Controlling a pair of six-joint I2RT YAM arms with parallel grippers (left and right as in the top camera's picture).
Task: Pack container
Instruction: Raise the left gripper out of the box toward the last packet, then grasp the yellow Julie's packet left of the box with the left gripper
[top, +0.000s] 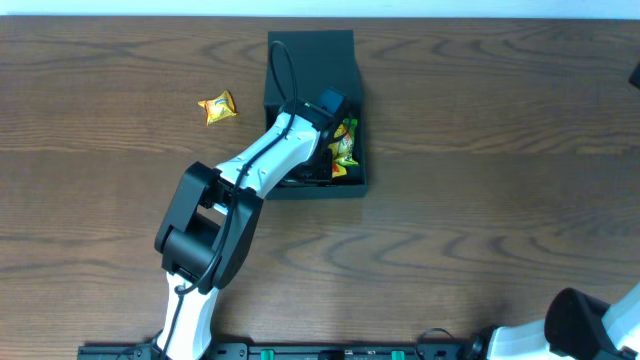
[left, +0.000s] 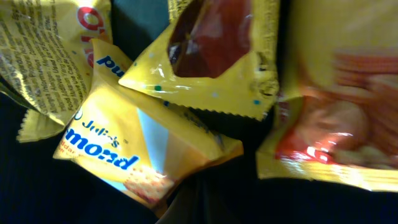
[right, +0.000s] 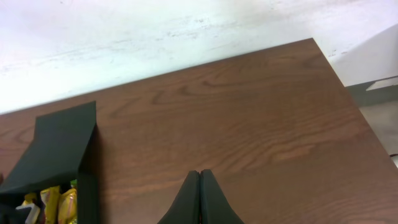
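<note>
Container mid-table, toward far edge, lid open, yellow packets inside. Left fingers down in it among packets, closed; hold not discernible. Right fingers pressed together, empty, above bare table right of container. Loose packet lying left of container.

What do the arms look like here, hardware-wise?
Left arm: white links, chunky black joint housings, a black cable looping off the wrist, blue patch near its tip. Right arm: same white and black. Its jaws are black tapered wedges.
</note>
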